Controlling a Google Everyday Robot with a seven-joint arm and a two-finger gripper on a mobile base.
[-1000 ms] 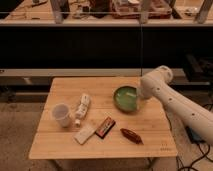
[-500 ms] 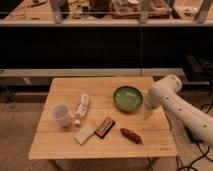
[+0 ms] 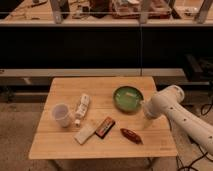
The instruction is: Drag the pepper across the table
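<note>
The pepper point(image 3: 131, 135) is a small dark red piece lying on the wooden table point(image 3: 100, 87) near the front right. My white arm reaches in from the right. The gripper point(image 3: 146, 111) is at its low end, just right of the green bowl point(image 3: 128, 98) and a short way behind and right of the pepper. It is apart from the pepper.
A white cup point(image 3: 62, 114) stands at the left, with a white bottle point(image 3: 81, 106) lying beside it. A dark snack bar point(image 3: 104, 126) and a white packet point(image 3: 85, 133) lie left of the pepper. A dark shelf unit stands behind the table.
My arm has swung from over the bowl's right rim to the right and toward the table's front, closer to the pepper. The objects have not moved.
</note>
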